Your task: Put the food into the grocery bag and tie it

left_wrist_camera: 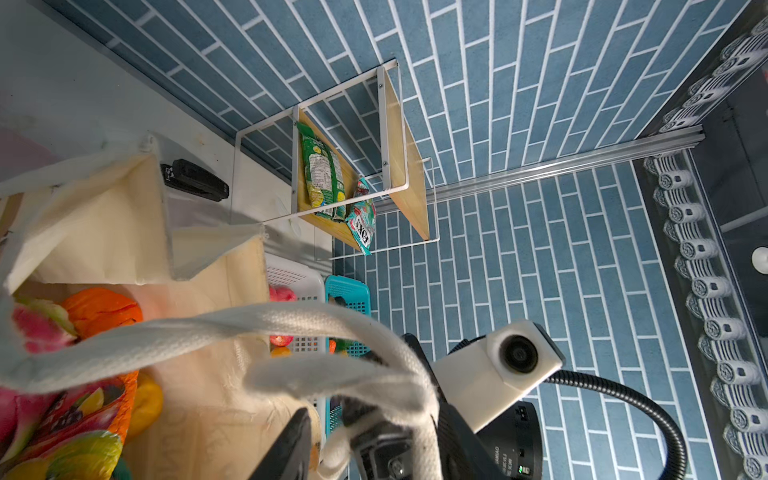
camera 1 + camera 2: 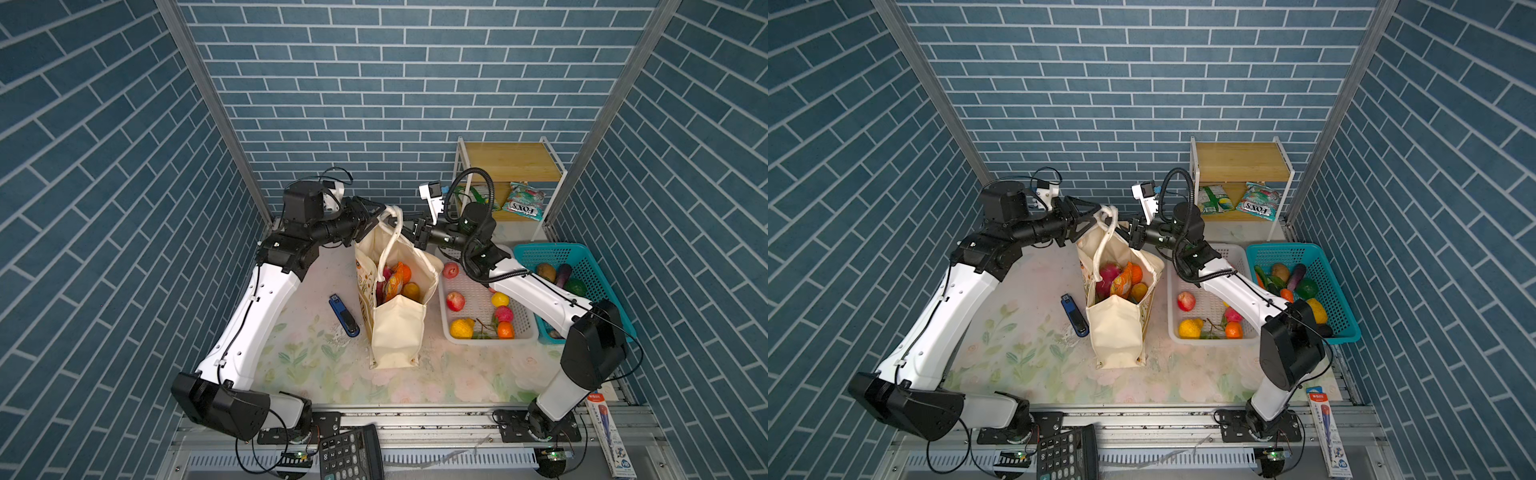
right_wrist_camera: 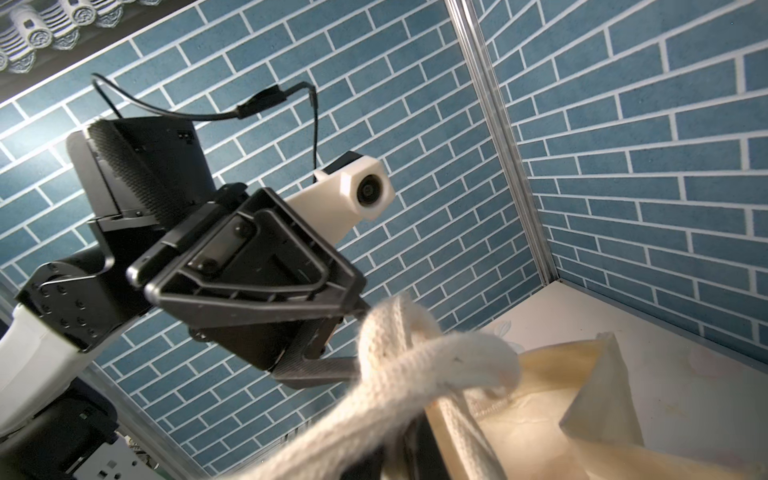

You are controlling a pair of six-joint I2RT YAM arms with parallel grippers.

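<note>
Since food (image 2: 397,278) already sits in grocery bag (image 2: 397,332), right gripper (image 2: 409,229) clamps strap handles (image 3: 415,353) for tying; left gripper (image 3: 360,338) half-spread above bag, hold unclear.

**Left arm** (image 2: 257,316), **right arm** (image 2: 540,291): glossy white link shells with small dark screw holes; black joint housings, rounded at shoulder and elbow.
**Cables** (image 3: 178,114): thin, black, run along the links.
**Hose** (image 1: 615,392): black, corrugated, on the right arm.
**Wrist cameras** (image 3: 365,191): white faceted housings, each with a round black lens.
**Left pincer** (image 3: 360,338): matte black, triangular ribbed frame, two round screw heads.
**Base plates** (image 2: 511,430): black, flat, with screw heads.
</note>
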